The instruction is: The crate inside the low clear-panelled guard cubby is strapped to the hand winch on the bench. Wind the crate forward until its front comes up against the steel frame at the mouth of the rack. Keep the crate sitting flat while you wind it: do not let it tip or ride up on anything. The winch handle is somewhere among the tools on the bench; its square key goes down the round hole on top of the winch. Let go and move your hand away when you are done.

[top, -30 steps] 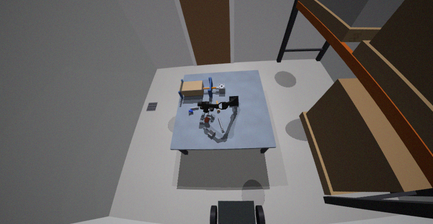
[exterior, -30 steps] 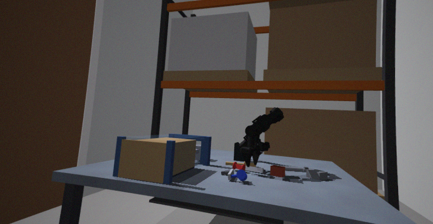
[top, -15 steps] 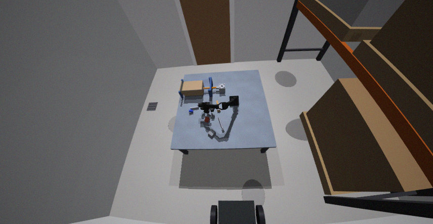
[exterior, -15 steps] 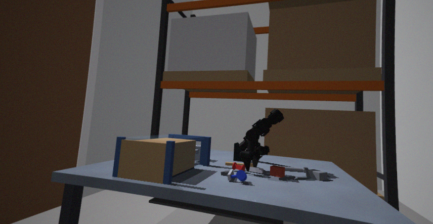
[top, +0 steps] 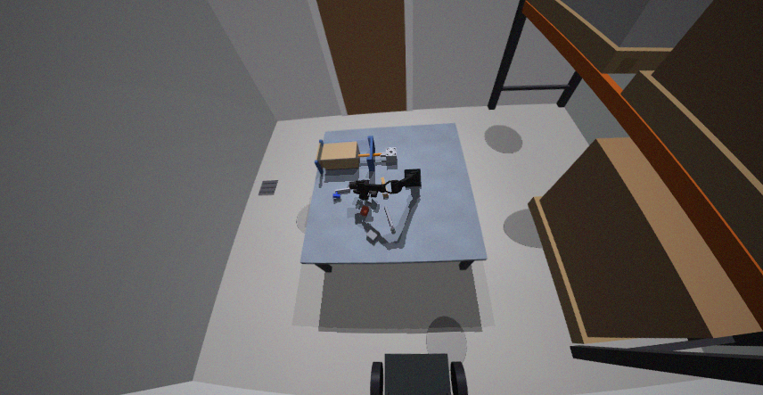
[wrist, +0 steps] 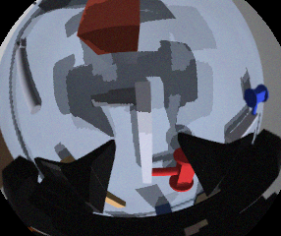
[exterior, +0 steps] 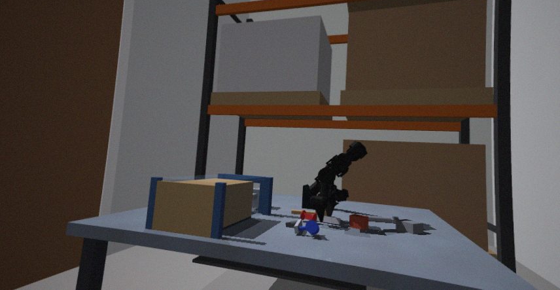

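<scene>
The crate (top: 340,152) (exterior: 184,209) sits flat in the cubby, with a gap between its front and the blue mouth frame (top: 371,149) (exterior: 265,196). An orange strap (top: 363,155) runs from it to the pale winch (top: 391,152). My gripper (exterior: 324,217) (wrist: 147,140) is open and points down, low over the tools. In the wrist view a pale flat bar (wrist: 144,133) lies between the open fingers, untouched as far as I can see. A red spool-shaped knob (wrist: 182,172) (exterior: 309,215) is at its near end, close to the right finger.
A red block (top: 365,210) (exterior: 358,221) (wrist: 111,25) lies beyond the bar. A blue-knobbed tool (top: 338,191) (exterior: 312,227) (wrist: 255,95) lies to one side. A grey rod (top: 389,218) (wrist: 28,79), a grey block (top: 372,234) (exterior: 413,227) and a tan strip (exterior: 299,211) (wrist: 115,201) are also around.
</scene>
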### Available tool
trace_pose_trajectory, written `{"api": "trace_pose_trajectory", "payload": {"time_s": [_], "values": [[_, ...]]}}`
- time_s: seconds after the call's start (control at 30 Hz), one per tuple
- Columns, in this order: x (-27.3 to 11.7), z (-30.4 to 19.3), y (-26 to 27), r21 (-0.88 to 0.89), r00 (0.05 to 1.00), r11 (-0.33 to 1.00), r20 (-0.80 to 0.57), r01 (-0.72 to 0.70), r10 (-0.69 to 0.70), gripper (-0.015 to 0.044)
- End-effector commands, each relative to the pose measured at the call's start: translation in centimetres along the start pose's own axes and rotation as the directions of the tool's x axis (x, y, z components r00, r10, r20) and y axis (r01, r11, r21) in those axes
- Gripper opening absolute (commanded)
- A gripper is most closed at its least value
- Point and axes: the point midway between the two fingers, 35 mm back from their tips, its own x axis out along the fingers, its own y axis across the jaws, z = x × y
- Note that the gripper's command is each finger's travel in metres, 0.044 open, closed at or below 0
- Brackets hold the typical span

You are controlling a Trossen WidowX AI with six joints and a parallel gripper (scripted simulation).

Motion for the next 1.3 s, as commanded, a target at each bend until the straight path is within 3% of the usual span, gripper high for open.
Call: {"api": "trace_pose_trajectory", "payload": {"time_s": [0.0,1.27], "values": [[-0.05,0.01,-0.02,-0.001,1.0,1.0,0.0,0.001,-0.001,0.034],[-0.05,0.01,-0.02,-0.001,1.0,1.0,0.0,0.001,-0.001,0.0087]]}}
